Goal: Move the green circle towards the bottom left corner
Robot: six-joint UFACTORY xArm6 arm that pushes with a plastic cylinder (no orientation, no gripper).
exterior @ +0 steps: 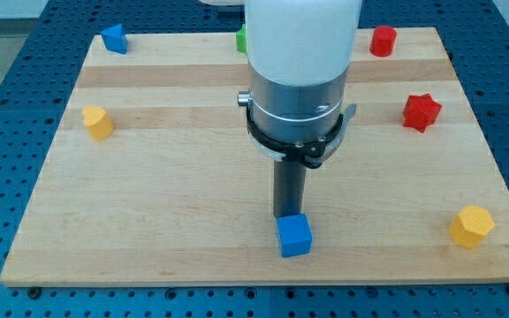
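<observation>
green block [240, 39] top edge, mostly hidden | orientation indiscernible

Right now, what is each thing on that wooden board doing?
My tip: down at the board, touching or nearly touching the blue cube's far side.
Blue cube: near the bottom edge.
Green block: top edge, mostly hidden by the arm.
Red star: lying alone, right.
Red block: top right.
Yellow blocks: untouched.
Blue block: top left corner.

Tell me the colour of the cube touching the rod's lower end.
Blue. The blue cube sits right below my tip in the camera view, the only one.
</observation>
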